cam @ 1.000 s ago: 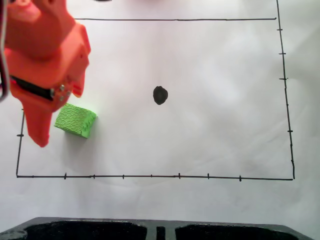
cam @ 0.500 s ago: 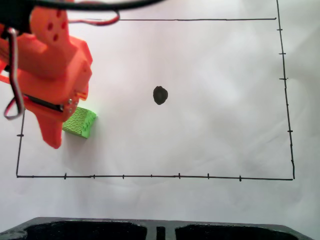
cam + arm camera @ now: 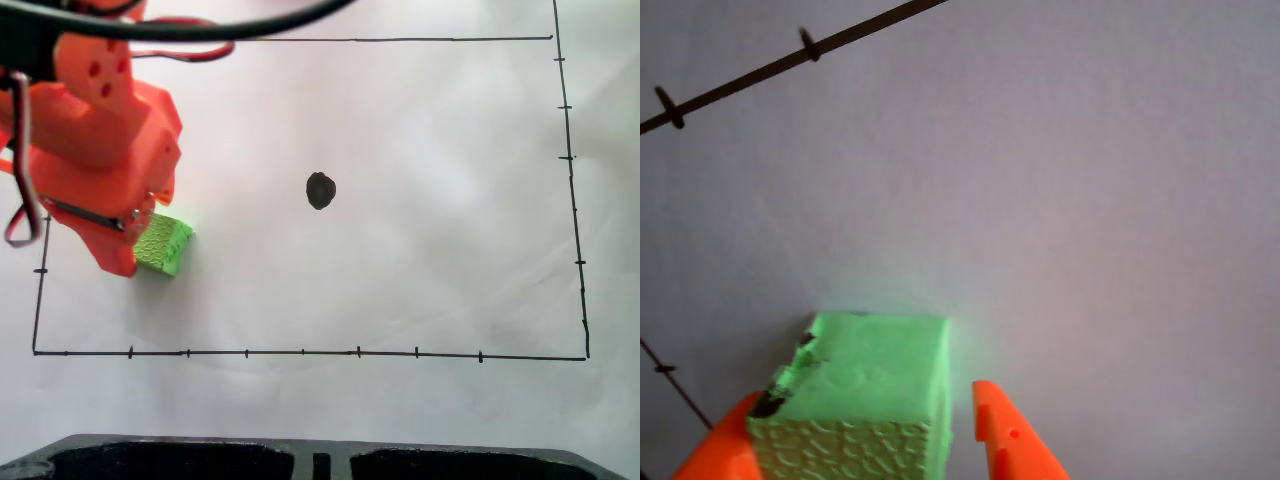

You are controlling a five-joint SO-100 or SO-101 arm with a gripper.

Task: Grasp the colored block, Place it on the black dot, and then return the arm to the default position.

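Note:
The lime-green colored block rests on the white paper near the left border line in the fixed view. The orange arm hangs over its left part, and the gripper straddles it. In the wrist view the block sits between two orange fingertips. The left finger touches its corner and a thin gap separates the right one, so the gripper is open around it. The black dot lies uncovered in the middle of the paper, well to the right of the block.
A thin black border with tick marks frames the white paper. A dark moulded object runs along the bottom edge of the fixed view. Black and red wires loop across the top left.
The arm has shifted right and lower over the block, hiding more of its left side. The block itself and the dot have not moved.

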